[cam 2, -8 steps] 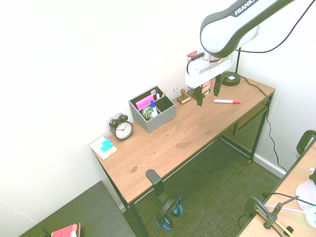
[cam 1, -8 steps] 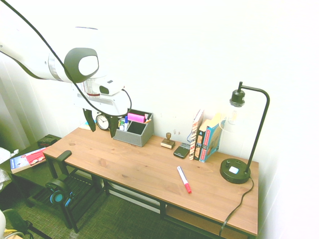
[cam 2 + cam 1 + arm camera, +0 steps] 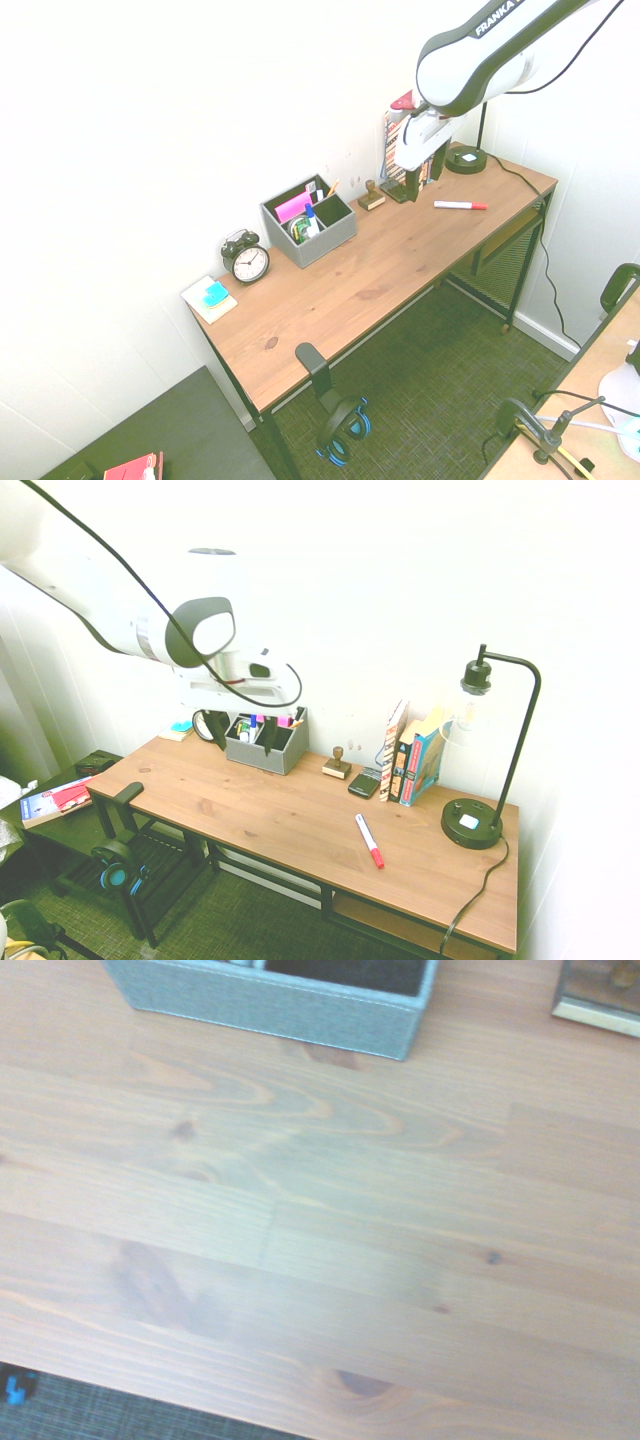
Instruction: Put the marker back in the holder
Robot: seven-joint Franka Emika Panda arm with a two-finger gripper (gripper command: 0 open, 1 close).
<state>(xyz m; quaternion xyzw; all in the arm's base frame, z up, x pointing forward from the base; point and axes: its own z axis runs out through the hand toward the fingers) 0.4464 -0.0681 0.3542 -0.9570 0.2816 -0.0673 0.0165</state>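
Note:
The marker (image 3: 368,841) (image 3: 460,205), white with a red cap, lies flat on the wooden desk near its front edge, toward the lamp end. The grey holder (image 3: 265,742) (image 3: 312,225) stands at the back by the wall with pens and a pink pad in its compartments. Its front wall (image 3: 270,1000) also shows in the wrist view, over bare wood. My gripper (image 3: 410,185) hangs open above the desk, with nothing between its fingers. In the second exterior view it sits between the holder and the marker, a short way from the marker.
A small wooden stamp (image 3: 337,765) (image 3: 371,195) and a phone (image 3: 364,781) sit beside the holder. Books (image 3: 410,755) and a black lamp (image 3: 480,780) fill the desk's far end. An alarm clock (image 3: 247,260) and sticky notes (image 3: 210,298) occupy the other end.
The gripper has shifted sideways along the desk toward the end with the books and the marker. The marker and the holder have not moved.

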